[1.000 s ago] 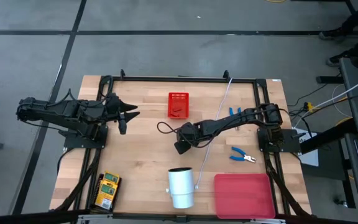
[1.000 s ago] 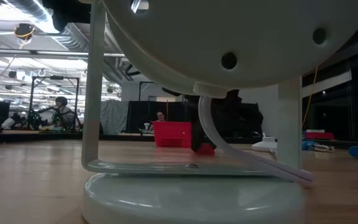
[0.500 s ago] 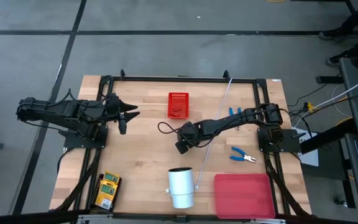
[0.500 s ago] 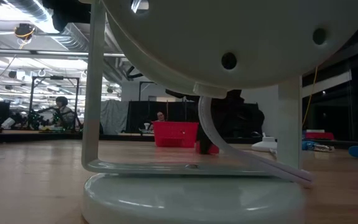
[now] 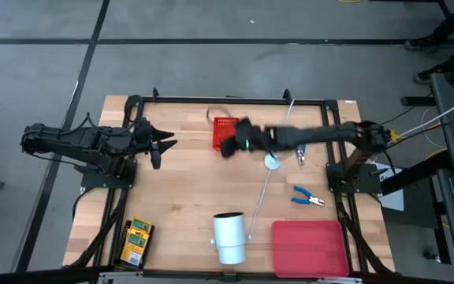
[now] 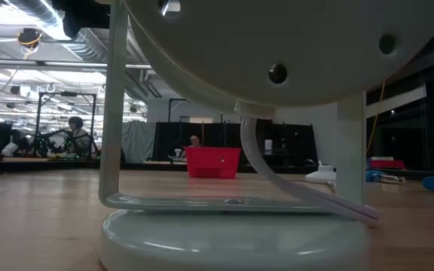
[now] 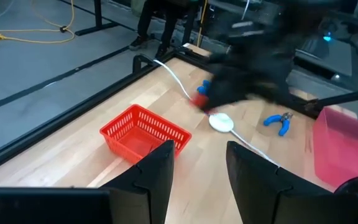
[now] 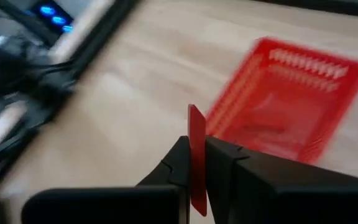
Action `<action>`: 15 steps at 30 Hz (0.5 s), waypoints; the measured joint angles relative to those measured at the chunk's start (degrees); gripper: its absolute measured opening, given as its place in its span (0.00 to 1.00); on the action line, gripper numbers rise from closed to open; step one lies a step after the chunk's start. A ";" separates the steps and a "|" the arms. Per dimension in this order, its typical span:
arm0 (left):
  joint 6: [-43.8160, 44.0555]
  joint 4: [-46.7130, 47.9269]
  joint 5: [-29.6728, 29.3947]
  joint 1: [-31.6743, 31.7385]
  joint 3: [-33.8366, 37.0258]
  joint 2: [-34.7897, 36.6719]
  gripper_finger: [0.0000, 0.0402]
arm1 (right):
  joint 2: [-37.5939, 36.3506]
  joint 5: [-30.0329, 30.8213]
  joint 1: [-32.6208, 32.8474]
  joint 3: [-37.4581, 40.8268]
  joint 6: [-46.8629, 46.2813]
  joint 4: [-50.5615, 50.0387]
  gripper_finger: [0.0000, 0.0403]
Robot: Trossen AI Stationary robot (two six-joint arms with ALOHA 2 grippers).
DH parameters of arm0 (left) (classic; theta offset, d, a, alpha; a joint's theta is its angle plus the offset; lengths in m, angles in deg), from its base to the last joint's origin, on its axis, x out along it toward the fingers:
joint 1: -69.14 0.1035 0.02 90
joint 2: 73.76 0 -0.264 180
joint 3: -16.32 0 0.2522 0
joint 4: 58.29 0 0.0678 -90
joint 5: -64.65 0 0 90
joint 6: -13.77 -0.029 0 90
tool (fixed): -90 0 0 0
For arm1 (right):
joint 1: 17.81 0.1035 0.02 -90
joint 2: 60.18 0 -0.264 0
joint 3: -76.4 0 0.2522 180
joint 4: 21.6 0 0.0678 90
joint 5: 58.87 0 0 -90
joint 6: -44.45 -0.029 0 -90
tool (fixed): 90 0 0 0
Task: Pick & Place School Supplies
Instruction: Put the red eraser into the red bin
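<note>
A small flat red block, thin and rectangular, stands upright between the closed fingers of the right end effector. This end effector is near the centre of the tabletop, a little towards 12 o'clock, beside the red plastic mesh basket. The tabletop is of pale wood planks inside a black frame; around it is grey floor, and the low view shows a large hall behind.

The yellow-and-green printed boxes lie at 8 o'clock. One blue-handled tool lies at 4 o'clock. A white cylinder stands at 6 o'clock and a flat red tray at 5 o'clock.

The right arm stretches long across the table. The left end effector waits at 9 o'clock, fingers apart, holding nothing.
</note>
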 joint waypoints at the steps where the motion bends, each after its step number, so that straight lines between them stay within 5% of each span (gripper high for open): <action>1: -0.01 -0.31 -0.02 0.02 0.01 0.00 0.36 | 1.41 -2.98 -2.54 0.01 0.82 0.86 0.05; 8: -0.45 -4.09 0.40 0.02 0.02 0.00 0.36 | 8.53 -18.01 -13.53 0.07 4.13 3.64 0.05; 15: -2.19 -4.99 0.42 0.01 0.02 -0.02 0.36 | 9.60 -22.58 -14.08 -0.04 7.01 4.64 0.10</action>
